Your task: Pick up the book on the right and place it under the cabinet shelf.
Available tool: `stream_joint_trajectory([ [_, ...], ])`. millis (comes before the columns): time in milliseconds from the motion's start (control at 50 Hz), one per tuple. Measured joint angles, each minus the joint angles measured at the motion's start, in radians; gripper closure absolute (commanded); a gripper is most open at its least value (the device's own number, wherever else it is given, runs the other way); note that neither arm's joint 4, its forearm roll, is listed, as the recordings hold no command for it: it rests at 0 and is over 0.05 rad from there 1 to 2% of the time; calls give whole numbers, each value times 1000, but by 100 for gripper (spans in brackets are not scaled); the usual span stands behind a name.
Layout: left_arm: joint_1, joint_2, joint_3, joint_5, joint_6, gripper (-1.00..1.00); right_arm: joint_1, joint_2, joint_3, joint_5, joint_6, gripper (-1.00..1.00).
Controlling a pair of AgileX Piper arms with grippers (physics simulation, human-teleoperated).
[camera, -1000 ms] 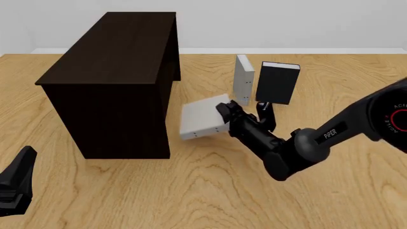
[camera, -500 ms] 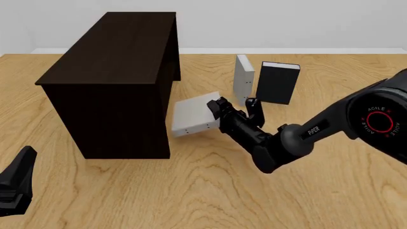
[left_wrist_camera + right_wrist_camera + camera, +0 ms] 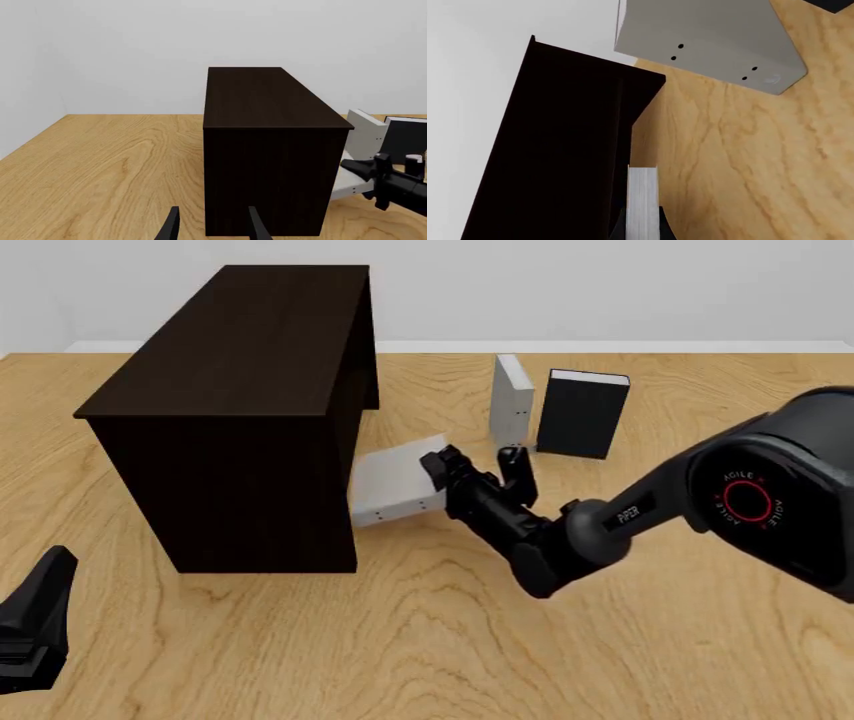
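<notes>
Three books and one cabinet stand on the wooden table (image 3: 441, 640), with two arms at work. Farthest left in the front view, the left gripper (image 3: 34, 625) sits low at the near edge, well apart from everything; the left wrist view shows its two fingertips (image 3: 171, 230) parted with nothing between them.

Next comes the cabinet shelf (image 3: 240, 390), a large, nearly black box just left of the right claw. The book (image 3: 390, 483), pale grey with tiny dark dots along its near edge, lies nearly flat and slightly tilted, its left part already tucked in at the cabinet's open right side. Its long axis runs front to back, along the cabinet's open side.

The right gripper (image 3: 467, 468) is clamped on the book's right edge, one finger above and one beside it. Beyond the claw, farther back, a second grey book (image 3: 510, 402) stands upright, and just right of it a black book (image 3: 582, 412) also stands upright.
</notes>
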Motion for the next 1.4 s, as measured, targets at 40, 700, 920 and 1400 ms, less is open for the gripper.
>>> stream_joint_trajectory([
  [40, 0, 0, 0, 0, 0, -100, 1, 6, -6, 2, 1, 100],
  [700, 0, 0, 0, 0, 0, -100, 7, 51, -51, 13, 6, 100],
  [920, 0, 0, 0, 0, 0, -100, 4, 56, -62, 16, 24, 100],
  [1400, 0, 0, 0, 0, 0, -100, -18, 48, -86, 82, 152, -100],
])
